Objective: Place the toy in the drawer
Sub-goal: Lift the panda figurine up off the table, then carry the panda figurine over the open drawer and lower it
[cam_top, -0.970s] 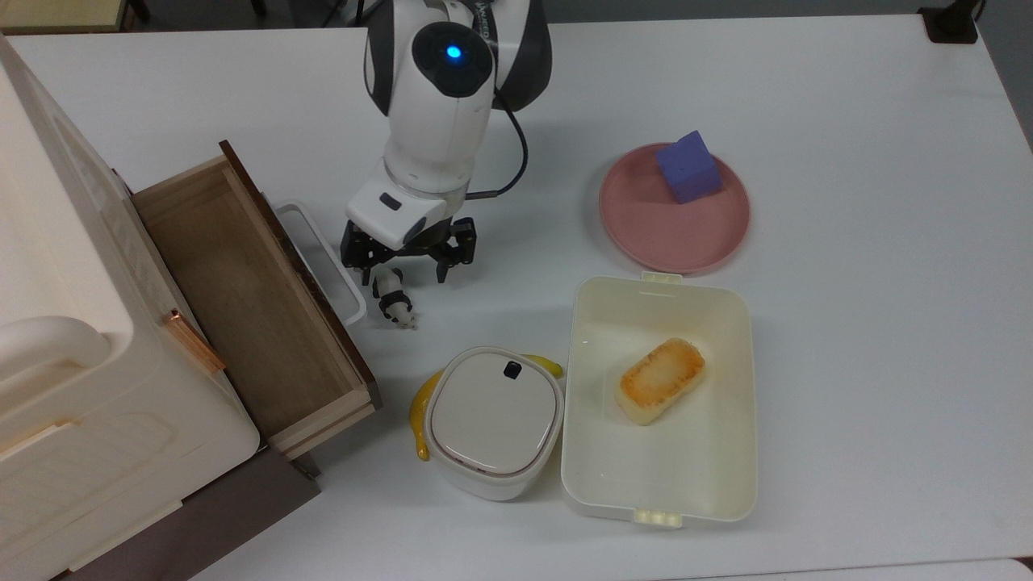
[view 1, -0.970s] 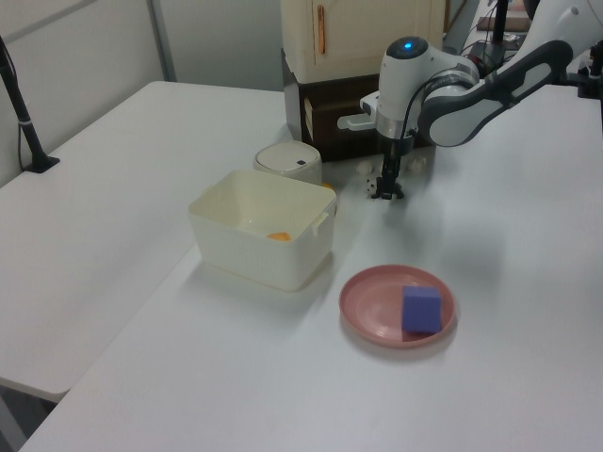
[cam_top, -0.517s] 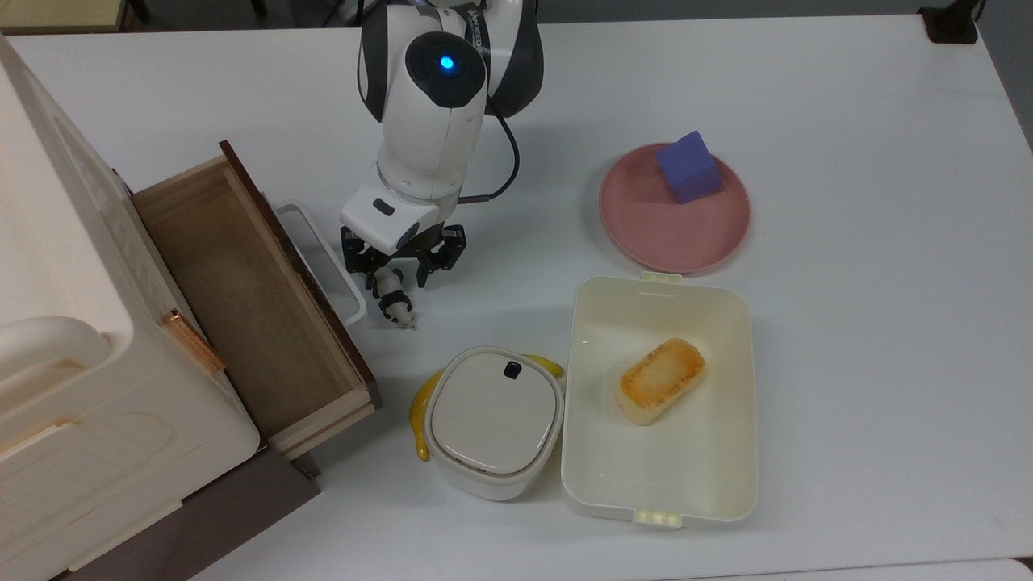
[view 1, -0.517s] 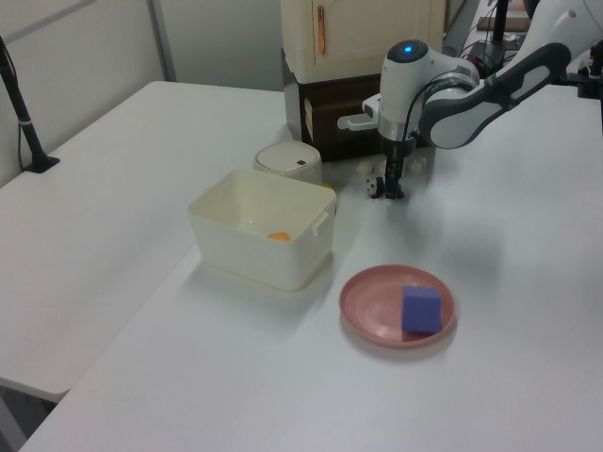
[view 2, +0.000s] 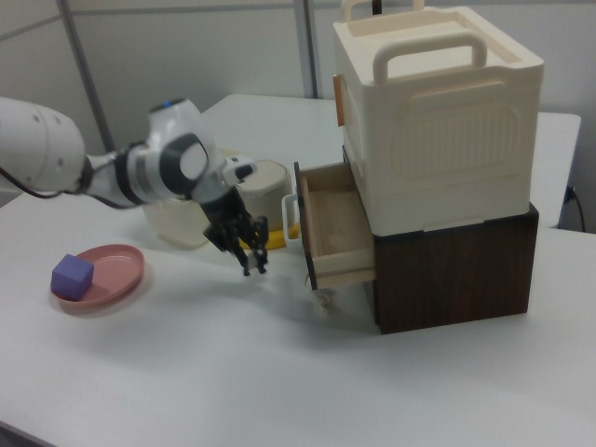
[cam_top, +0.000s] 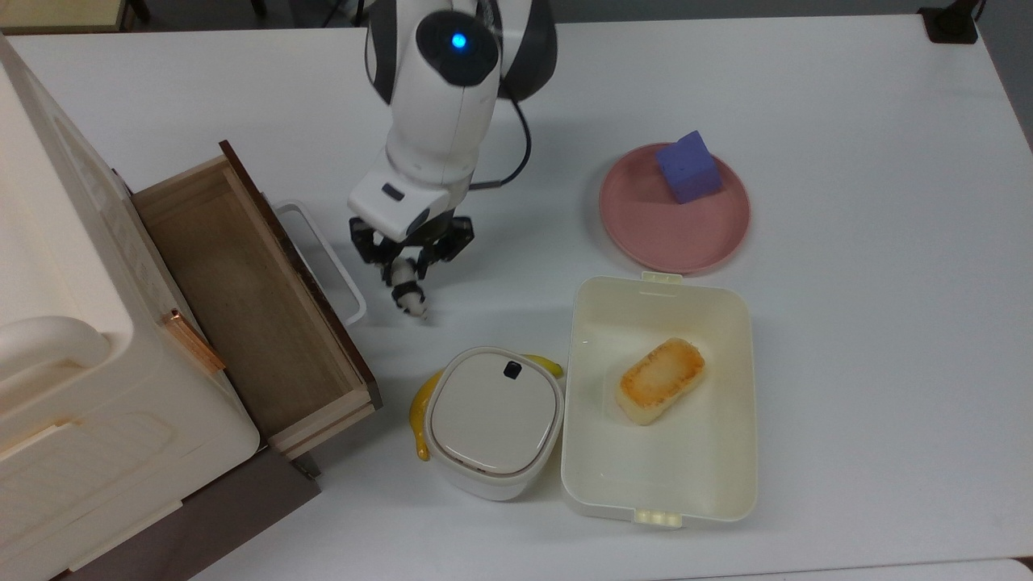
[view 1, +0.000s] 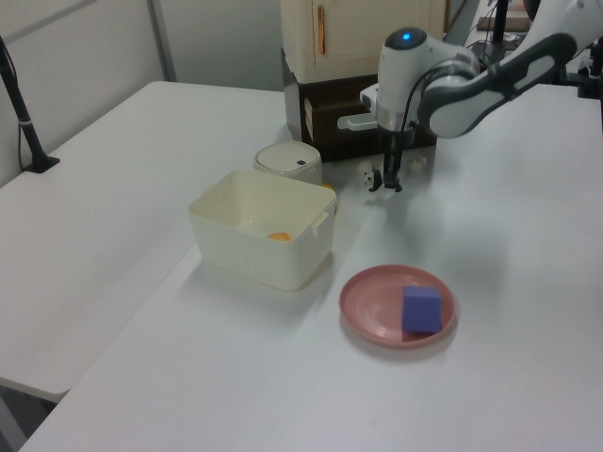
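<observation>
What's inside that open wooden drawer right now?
Nothing visible: the drawer shows bare wood in the top view. Its back end is covered by the cabinet. The toy is outside, in the gripper.

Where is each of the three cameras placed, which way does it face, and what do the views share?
Top view: overhead, looking straight down at the white table; the white arm descends from the upper edge, its gripper shut on the tiny black-and-white toy.
Left view: raised, off the pink round plate end, facing the cream cabinet; the arm enters from the left view's right.
Right view: raised, at the table's side, facing the open light-wood drawer; the arm enters from the right view's left.
Shared: all three show the purple cube on the plate.
</observation>
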Controlling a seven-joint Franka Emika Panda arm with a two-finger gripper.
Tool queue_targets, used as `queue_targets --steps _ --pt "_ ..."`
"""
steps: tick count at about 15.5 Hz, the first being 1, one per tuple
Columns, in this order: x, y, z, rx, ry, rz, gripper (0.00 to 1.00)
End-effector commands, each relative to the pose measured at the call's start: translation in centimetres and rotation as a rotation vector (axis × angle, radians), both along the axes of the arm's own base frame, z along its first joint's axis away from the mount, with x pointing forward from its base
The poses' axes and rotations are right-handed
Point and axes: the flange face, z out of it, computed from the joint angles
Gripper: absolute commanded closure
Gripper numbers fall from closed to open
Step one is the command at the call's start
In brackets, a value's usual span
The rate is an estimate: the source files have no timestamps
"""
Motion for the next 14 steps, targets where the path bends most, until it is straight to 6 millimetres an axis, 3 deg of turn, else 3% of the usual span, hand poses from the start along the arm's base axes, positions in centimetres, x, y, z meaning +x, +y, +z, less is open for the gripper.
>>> queue_targets --steps 1,4,7,9,11,13,14 --pt "-2.1 2.0 7.9 0.096 0.055 -0.001 1.00" --pt "-0.8 0.4 14.3 0.173 0.029 0.014 1.00" --pt "-0.3 -5.1 17.1 0.147 -0.030 -0.004 1.00" --pt "-0.2 -8.8 17.8 0.115 -0.075 0.015 1.00" --pt "0.4 -11.2 18.1 0.077 -0.149 0.029 1.00" --pt "1.4 -12.8 16.2 0.059 -0.171 0.015 1.00" --pt "1.7 -13.3 15.3 0.054 -0.170 0.009 0.93"
